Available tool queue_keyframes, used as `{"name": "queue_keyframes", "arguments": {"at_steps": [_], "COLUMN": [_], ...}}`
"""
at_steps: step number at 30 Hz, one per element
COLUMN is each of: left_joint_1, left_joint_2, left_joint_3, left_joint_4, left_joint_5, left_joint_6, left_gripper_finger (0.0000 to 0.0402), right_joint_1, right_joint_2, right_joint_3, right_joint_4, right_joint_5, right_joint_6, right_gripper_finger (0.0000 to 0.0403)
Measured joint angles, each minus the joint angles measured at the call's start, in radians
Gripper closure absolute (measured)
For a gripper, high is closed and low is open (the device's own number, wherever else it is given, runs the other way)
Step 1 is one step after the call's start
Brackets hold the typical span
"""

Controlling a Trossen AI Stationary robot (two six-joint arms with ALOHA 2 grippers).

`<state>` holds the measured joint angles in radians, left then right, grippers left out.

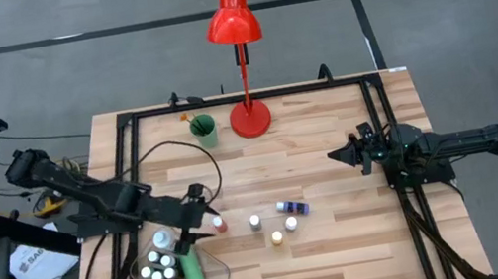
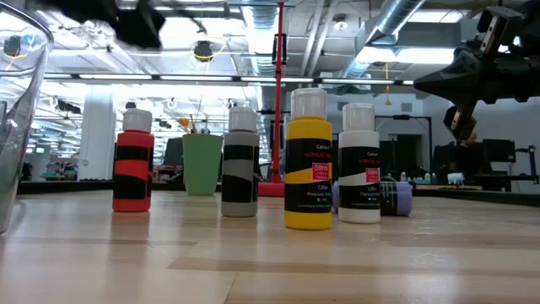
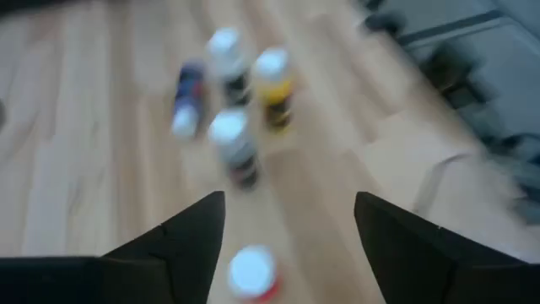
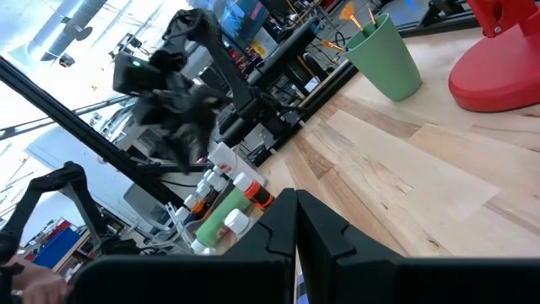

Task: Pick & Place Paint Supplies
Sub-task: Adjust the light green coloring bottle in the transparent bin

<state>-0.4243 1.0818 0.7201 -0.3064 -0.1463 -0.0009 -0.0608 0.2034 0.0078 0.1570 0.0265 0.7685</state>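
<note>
A white-capped red paint bottle (image 3: 251, 274) stands upright, black-banded; the left gripper (image 3: 287, 232) hovers over it, fingers apart, holding nothing. At three o'clock, the right gripper (image 1: 336, 157) waits, fingers together.

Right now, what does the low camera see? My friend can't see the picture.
Four little paint bottles stand in a row on the wooden table: a red bottle, a grey bottle, a yellow bottle and a white bottle. A green cup stands behind them.
</note>
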Motion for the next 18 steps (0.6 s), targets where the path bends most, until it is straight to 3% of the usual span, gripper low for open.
{"name": "queue_keyframes", "arguments": {"at_steps": [4,9,12,18], "left_joint_1": [-0.080,-0.199,-0.269,-0.348], "left_joint_2": [-0.019,0.002,0.023,0.116], "left_joint_3": [0.082,0.175,0.192,0.196], "left_joint_4": [-0.025,-0.176,-0.252,-0.256], "left_joint_5": [0.069,0.154,0.168,0.173], "left_joint_6": [0.030,0.025,0.022,0.005], "left_gripper_finger": [0.0151,0.0161,0.0162,0.0162], "right_joint_1": [0.000,0.000,0.000,0.000], "right_joint_2": [0.000,0.000,0.000,0.000], "right_joint_3": [0.000,0.000,0.000,0.000], "right_joint_4": [0.000,0.000,0.000,0.000], "right_joint_5": [0.000,0.000,0.000,0.000], "right_joint_6": [0.000,0.000,0.000,0.000], "right_gripper_finger": [0.0403,0.0403,0.0403,0.0403]}}
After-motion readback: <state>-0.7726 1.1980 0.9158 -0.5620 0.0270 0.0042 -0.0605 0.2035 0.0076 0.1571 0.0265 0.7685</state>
